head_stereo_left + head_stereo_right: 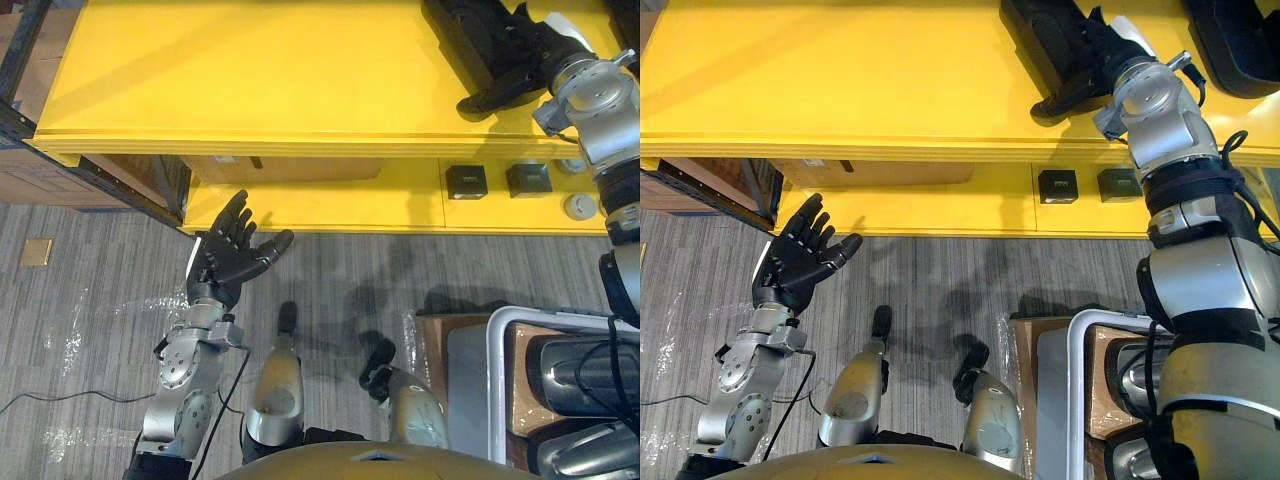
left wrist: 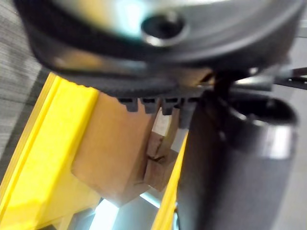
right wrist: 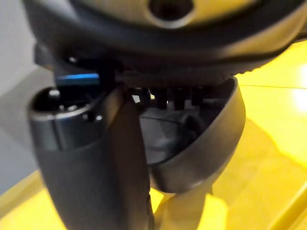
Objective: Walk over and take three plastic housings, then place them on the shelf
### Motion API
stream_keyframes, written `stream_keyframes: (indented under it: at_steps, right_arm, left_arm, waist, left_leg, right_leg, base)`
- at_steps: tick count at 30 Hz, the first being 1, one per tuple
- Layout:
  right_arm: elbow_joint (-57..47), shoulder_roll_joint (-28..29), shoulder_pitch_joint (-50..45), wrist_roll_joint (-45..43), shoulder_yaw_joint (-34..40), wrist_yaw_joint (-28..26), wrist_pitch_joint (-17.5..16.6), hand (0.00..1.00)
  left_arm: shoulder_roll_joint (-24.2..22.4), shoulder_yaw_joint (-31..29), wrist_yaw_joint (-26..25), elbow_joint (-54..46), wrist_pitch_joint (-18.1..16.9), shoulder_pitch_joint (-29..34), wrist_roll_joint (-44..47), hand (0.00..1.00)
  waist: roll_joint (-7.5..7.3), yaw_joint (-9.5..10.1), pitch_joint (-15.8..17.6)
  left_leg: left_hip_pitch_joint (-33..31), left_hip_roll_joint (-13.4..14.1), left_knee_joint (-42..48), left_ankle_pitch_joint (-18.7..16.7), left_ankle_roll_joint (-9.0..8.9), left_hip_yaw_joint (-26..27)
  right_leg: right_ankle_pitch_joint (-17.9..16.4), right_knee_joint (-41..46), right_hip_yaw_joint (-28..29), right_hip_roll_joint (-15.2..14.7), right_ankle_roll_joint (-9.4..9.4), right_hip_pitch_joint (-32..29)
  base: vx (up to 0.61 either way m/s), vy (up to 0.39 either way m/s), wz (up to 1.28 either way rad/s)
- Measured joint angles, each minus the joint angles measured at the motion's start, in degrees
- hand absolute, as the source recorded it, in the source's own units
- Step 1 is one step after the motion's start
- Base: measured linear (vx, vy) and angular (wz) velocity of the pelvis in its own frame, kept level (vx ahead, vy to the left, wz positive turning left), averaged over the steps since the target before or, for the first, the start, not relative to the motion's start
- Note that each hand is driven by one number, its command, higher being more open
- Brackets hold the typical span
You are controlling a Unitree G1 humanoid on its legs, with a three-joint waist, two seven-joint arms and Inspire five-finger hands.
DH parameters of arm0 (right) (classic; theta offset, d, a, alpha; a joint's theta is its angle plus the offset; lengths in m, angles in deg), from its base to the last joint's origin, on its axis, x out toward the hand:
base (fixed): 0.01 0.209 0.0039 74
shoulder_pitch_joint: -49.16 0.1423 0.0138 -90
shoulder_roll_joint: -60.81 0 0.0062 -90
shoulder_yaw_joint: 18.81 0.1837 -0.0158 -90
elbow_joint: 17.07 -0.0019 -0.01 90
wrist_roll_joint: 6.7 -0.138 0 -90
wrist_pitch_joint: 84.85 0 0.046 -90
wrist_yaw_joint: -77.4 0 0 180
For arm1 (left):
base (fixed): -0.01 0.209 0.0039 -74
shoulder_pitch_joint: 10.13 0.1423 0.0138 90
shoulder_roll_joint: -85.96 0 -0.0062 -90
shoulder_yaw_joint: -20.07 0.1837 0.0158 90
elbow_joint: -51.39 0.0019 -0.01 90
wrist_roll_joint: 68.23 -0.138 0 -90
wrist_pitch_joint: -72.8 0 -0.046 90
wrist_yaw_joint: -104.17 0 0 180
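On the yellow shelf (image 1: 250, 80), far right, the black housing (image 1: 468, 40) is at the right hand (image 1: 528, 48), fingers spread and not yet closed on it; the left hand (image 1: 228, 255), fingers apart, hangs idle above the floor (image 1: 400, 275).

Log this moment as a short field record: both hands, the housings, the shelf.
right hand: the right hand is open at a black plastic housing that sits on the top of the yellow shelf
left hand: the left hand is open with fingers spread and holds nothing, above the floor in front of the shelf
other housing: a second housing lies on the shelf top to the right
lower level: two small black boxes
bin: a white-rimmed bin at lower right holds dark curved parts
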Motion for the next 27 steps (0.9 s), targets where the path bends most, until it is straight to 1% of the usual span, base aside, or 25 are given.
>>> stream_keyframes:
  at_steps: [1, 5, 7, 8, 9, 12, 13, 15, 16, 18, 22, 26, 27]
  right_arm:
    - [0.0, 0.0, 0.0, 0.2, 0.0, 0.2, -0.2, 0.00]
    - [0.2, 0.0, 1.4, 3.2, 0.0, 4.0, -0.6, 0.00]
    - [0.2, 0.0, 1.5, 3.3, 0.0, 5.1, -0.8, 0.00]
    - [0.1, 0.0, 1.6, 3.3, 0.8, 6.9, -1.1, 0.00]
    - [0.1, 0.0, 1.8, 3.2, 1.6, 7.5, -1.3, 0.00]
    - [0.2, -1.2, 2.7, 3.2, 2.0, 6.3, -2.0, 0.00]
    - [0.8, -1.1, 2.5, 3.2, 1.1, 5.8, -1.8, 0.00]
    - [1.1, -1.1, 2.4, 3.2, 1.0, 6.1, -2.4, 0.00]
    - [0.9, -1.1, 2.4, 3.2, 1.0, 7.0, -3.3, 0.00]
    - [0.9, -1.1, 2.4, 3.3, 1.0, 7.7, -3.9, 0.00]
    - [0.9, -0.4, 2.0, 4.7, 1.0, 9.0, -2.9, 0.00]
    - [1.0, 1.5, 1.6, 8.3, 1.0, 12.1, -1.4, 0.00]
    - [1.0, 2.4, 1.5, 9.5, 1.4, 13.0, -0.5, 0.00]
  left_arm:
    - [0.0, 0.2, 0.0, 0.0, 0.0, 0.0, 0.1, 1.00]
    - [-0.1, 0.5, -0.2, 0.0, -0.1, -0.2, 0.3, 1.00]
    - [-0.1, 0.5, -0.4, 0.0, -0.1, -0.1, 0.2, 1.00]
    - [-0.1, 0.5, -0.5, 0.0, -0.1, -0.2, 0.3, 1.00]
    - [-0.1, 0.5, -0.6, 0.0, -0.1, -0.2, 0.3, 1.00]
    - [-0.1, 0.5, -0.8, 0.0, -0.1, -0.2, 0.3, 1.00]
    - [-0.1, 0.5, -0.8, 0.0, -0.1, -0.4, 0.3, 1.00]
    - [-0.1, 0.5, -0.9, 0.0, -0.1, -0.7, 0.3, 1.00]
    - [-0.1, 0.5, -1.0, 0.0, -0.1, -0.8, 0.3, 1.00]
    - [-0.1, 0.5, -1.1, 0.0, -0.1, -0.8, 0.3, 1.00]
    - [-0.1, 1.1, -1.7, 0.0, -0.1, -0.8, 0.3, 1.00]
    - [-0.1, 2.7, -2.0, 0.0, -0.1, -0.8, 0.3, 1.00]
    - [-0.2, 3.0, -2.1, 0.0, -0.1, -0.8, 0.2, 1.00]
  waist:
    - [0.02, 0.06, 0.0]
    - [0.64, -0.18, 0.8]
    - [0.64, -0.23, 0.8]
    - [0.65, -0.21, 0.8]
    - [0.65, -0.22, 0.8]
    - [0.69, -0.43, 0.8]
    - [0.94, -0.41, 0.9]
    - [1.47, -0.36, 1.2]
    - [1.73, -0.28, 1.3]
    - [1.77, -0.24, 1.3]
    - [1.77, -0.27, 1.3]
    - [1.80, -0.18, 1.3]
    - [1.80, -0.20, 1.3]
  left_leg:
    - [-0.1, 0.0, 0.0, 0.0, -0.01, 0.0]
    - [-0.4, 0.0, 0.0, 0.2, -0.23, -0.1]
    - [-0.4, 0.0, 0.0, 0.2, -0.28, -0.2]
    - [-0.4, 0.1, 0.0, 0.2, -0.34, -0.2]
    - [-0.5, 0.1, 0.0, 0.2, -0.36, -0.2]
    - [-0.9, 0.1, 0.1, 0.3, -0.41, -0.3]
    - [-0.9, 0.1, 0.1, 0.3, -0.41, -0.3]
    - [-0.9, 0.0, 0.1, 0.3, -0.39, -0.3]
    - [-0.9, -0.1, 0.1, 0.4, -0.37, -0.4]
    - [-0.9, -0.2, 0.2, 0.4, -0.37, -0.5]
    - [-0.9, -0.4, 0.2, 0.4, -0.37, -0.6]
    - [-1.0, -0.5, 0.3, 0.4, -0.36, -0.5]
    - [-1.0, -0.5, 0.4, 0.4, -0.36, -0.4]
  right_leg:
    - [-0.1, 0.3, 0.1, 0.0, -0.02, -0.2]
    - [-0.4, 0.6, 0.0, 0.0, -0.27, -0.8]
    - [-0.7, 1.1, 0.0, -0.1, -0.37, -1.0]
    - [-0.8, 1.3, 0.0, -0.1, -0.41, -1.1]
    - [-0.8, 1.3, 0.0, -0.1, -0.42, -1.3]
    - [-0.8, 1.4, 0.0, -0.1, -0.43, -1.6]
    - [-0.8, 1.4, 0.0, -0.1, -0.43, -1.6]
    - [-0.8, 1.7, 0.0, -0.1, -0.42, -1.6]
    - [-1.0, 2.2, 0.1, -0.4, -0.39, -1.9]
    - [-1.5, 2.5, 0.0, -0.6, -0.34, -2.0]
    - [-1.7, 3.0, 0.0, -0.9, -0.31, -2.2]
    - [-1.7, 3.1, 0.2, -1.0, -0.30, -2.3]
    - [-1.7, 3.1, 0.2, -1.0, -0.31, -2.3]
  base:
    - [-0.02, -0.012, -0.03]
    - [0.00, 0.000, 0.00]
    - [0.00, 0.000, 0.00]
    - [0.00, 0.000, 0.00]
    - [0.00, 0.000, 0.00]
    - [0.00, 0.000, 0.00]
    - [0.00, 0.000, 0.00]
    - [0.00, 0.000, 0.00]
    - [0.00, 0.000, 0.00]
    - [0.00, -0.012, 0.04]
    - [0.00, -0.003, 0.01]
    - [0.00, 0.000, 0.00]
    - [0.00, 0.000, 0.00]
